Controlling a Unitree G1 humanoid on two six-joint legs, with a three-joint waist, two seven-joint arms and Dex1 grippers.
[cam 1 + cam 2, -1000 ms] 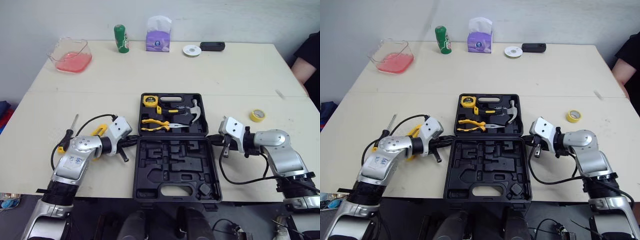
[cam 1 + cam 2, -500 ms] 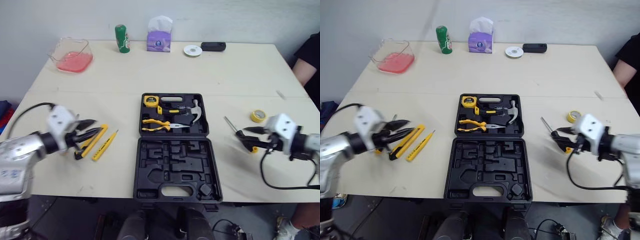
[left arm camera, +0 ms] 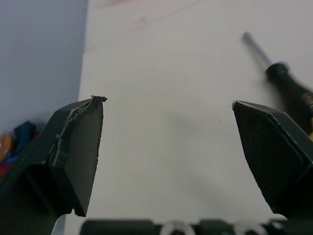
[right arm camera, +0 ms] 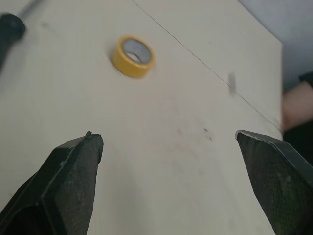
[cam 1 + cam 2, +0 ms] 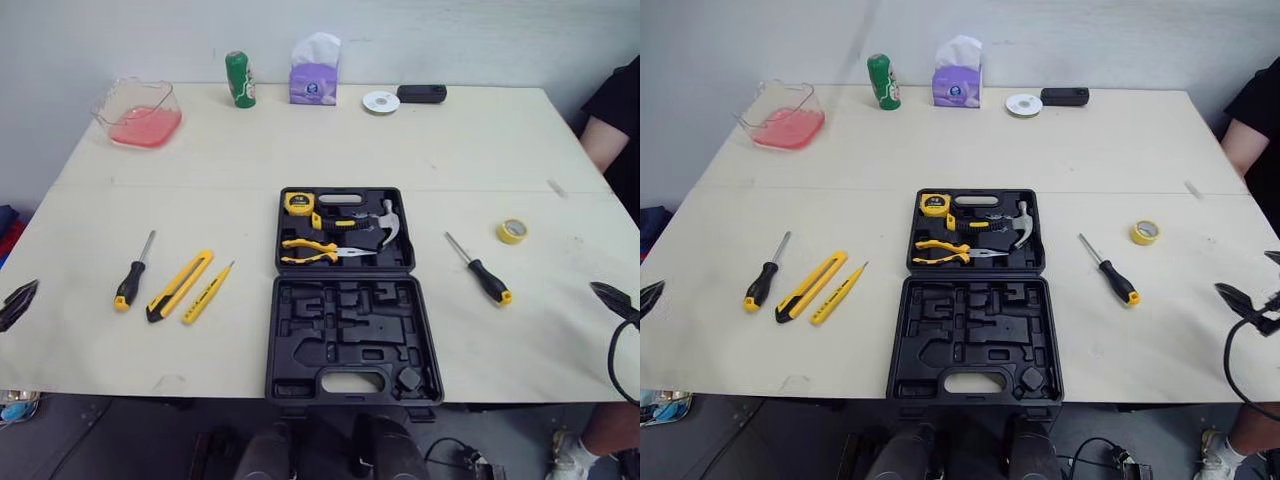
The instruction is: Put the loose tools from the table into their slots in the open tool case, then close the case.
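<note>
Both arms have swung outward from the tool case (image 5: 345,290), where a second ago they sat on either side of its hinge, and now hang back at the table's side edges: the left gripper (image 3: 168,103) just off the robot's left edge and the right gripper (image 4: 166,136) low at the right edge. That retreat has uncovered every loose tool, so the work appears to be only starting, with nothing picked up yet. On the robot's left of the case lie a black-handled screwdriver (image 5: 130,275), a yellow utility knife (image 5: 180,285) and a slim yellow screwdriver (image 5: 208,292), side by side but apart. On the right lie a second screwdriver (image 5: 480,270) and, beyond it, a yellow tape roll (image 5: 513,231). The case lies open and flat in the middle of the table (image 5: 450,150); its far half already holds a tape measure (image 5: 299,202), pliers (image 5: 315,250) and a hammer (image 5: 380,225), while the near half shows bare moulded slots. Each gripper has its two fingers spread wide and holds nothing, pointing inward over the tabletop, the left toward the black-handled screwdriver, the right toward the tape roll. Judging from this, each arm is well apart from its nearest tool and would need a long reach inward.
</note>
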